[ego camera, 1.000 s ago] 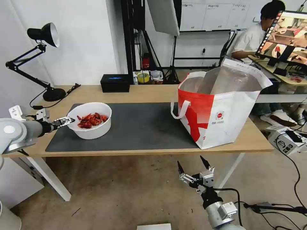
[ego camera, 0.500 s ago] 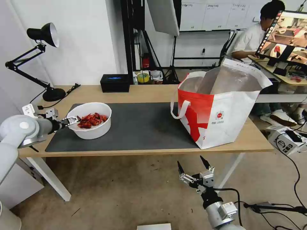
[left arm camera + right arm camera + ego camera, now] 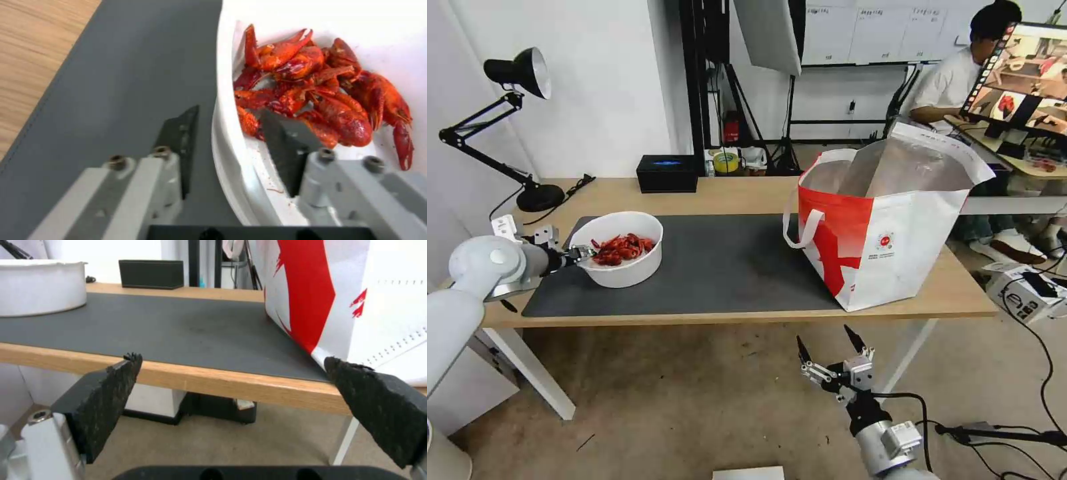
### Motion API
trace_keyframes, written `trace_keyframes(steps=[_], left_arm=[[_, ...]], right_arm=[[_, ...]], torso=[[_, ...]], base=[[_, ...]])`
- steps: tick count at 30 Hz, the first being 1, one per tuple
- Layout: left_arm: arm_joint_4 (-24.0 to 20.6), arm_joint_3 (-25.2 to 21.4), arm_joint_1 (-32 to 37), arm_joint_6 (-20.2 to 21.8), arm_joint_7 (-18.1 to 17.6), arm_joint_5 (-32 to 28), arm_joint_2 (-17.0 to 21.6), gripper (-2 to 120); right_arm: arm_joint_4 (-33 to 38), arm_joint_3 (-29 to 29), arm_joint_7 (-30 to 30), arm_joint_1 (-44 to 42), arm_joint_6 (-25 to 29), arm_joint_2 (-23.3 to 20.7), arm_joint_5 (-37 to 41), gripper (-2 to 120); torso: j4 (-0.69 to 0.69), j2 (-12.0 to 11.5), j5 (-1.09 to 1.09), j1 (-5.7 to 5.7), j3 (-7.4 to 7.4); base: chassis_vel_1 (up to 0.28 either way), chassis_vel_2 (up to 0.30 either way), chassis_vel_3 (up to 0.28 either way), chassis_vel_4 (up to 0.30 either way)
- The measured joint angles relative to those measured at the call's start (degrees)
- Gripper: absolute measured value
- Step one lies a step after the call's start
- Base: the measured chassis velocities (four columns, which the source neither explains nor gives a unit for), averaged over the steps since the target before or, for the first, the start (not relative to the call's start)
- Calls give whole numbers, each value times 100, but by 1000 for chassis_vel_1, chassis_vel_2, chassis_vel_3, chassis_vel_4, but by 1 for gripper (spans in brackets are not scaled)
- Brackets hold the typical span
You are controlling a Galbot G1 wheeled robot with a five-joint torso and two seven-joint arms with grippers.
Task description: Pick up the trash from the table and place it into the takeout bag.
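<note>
The left tool (image 3: 229, 130) straddles the white bowl's (image 3: 627, 270) rim, fingers apart with a small gap, while the right tool (image 3: 829, 347) hangs wide open at the table's near edge.

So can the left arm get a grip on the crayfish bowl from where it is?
Probably yes. The left tool already straddles the white bowl's near rim, one finger inside by the crayfish shells, the other outside over the grey mat. Nothing blocks it.
</note>
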Motion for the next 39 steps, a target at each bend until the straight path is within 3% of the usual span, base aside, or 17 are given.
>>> trace_keyframes(steps=[11,28,39], left_arm=[[-17,55,-49,3,-23,-47,104,0],[-375,-92,-40,-12,-12,-385,258,0],[-674,84,-677,-141,40,-648,300,0]], right_arm=[[0,0,0,0,0,0,0,100],[-1,0,0,0,0,0,0,100],[0,0,0,0,0,0,0,100]], torso=[[-1,0,-3,1,1],[0,0,-2,0,0],[0,0,-1,1,1]], base=[[0,0,0,0],[0,0,0,0],[0,0,0,0]])
